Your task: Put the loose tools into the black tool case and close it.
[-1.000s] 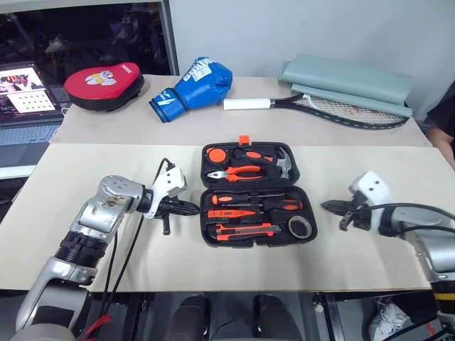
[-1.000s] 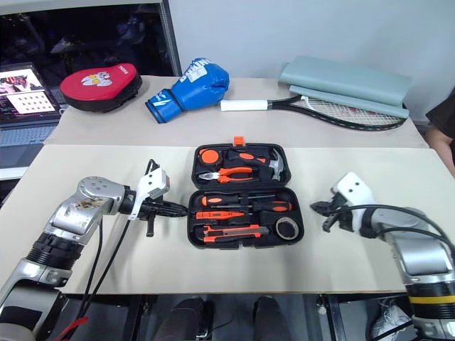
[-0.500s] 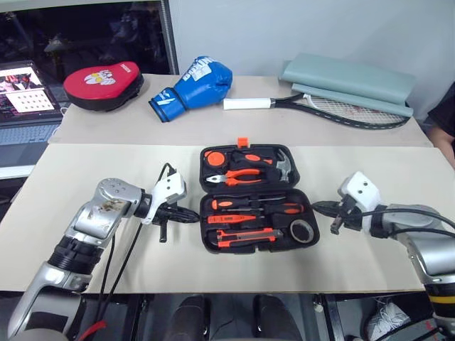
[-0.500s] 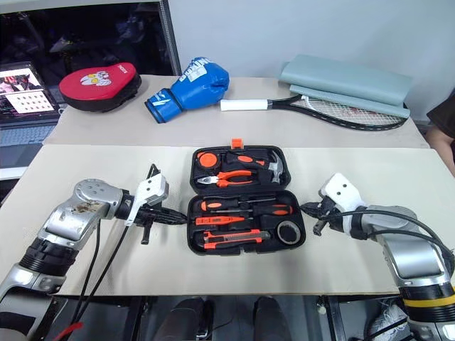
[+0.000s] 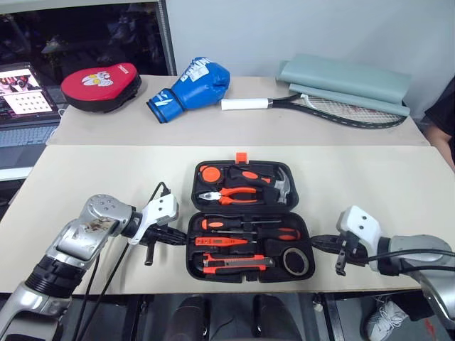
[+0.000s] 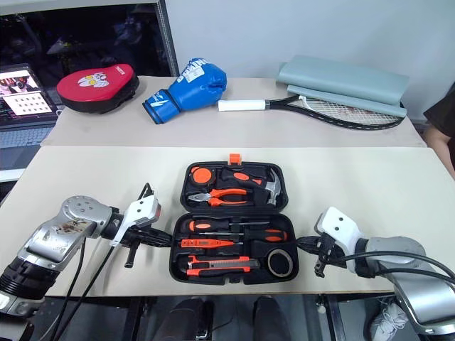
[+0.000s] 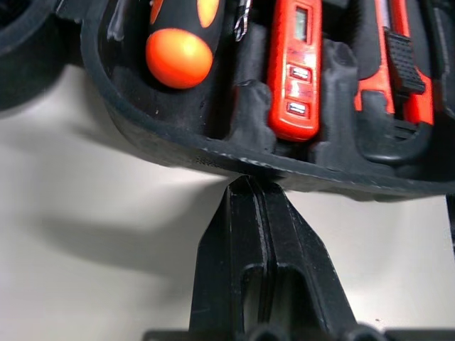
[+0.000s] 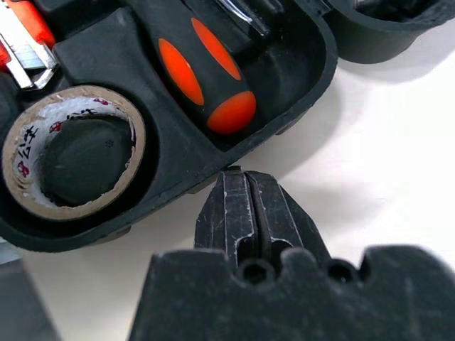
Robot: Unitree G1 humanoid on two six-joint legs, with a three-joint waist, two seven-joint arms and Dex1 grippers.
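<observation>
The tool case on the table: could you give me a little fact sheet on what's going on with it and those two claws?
Tool case: lies open, lid flat, on the near table
Near half: two screwdrivers, red tester, utility knife, tape roll, all seated in slots
Lid half: pliers, hammer
Left gripper: shut, tip at the case's left edge
Right gripper: shut, tip at its right edge
Left to do: close the case

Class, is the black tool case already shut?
No, the black tool case lies open, with its lid flat on the table and tools showing.

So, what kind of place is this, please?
Probably an indoor lab or test room: sports gear, a boxing glove and a racket, lies behind an open tool case, with a laptop nearby.
</observation>
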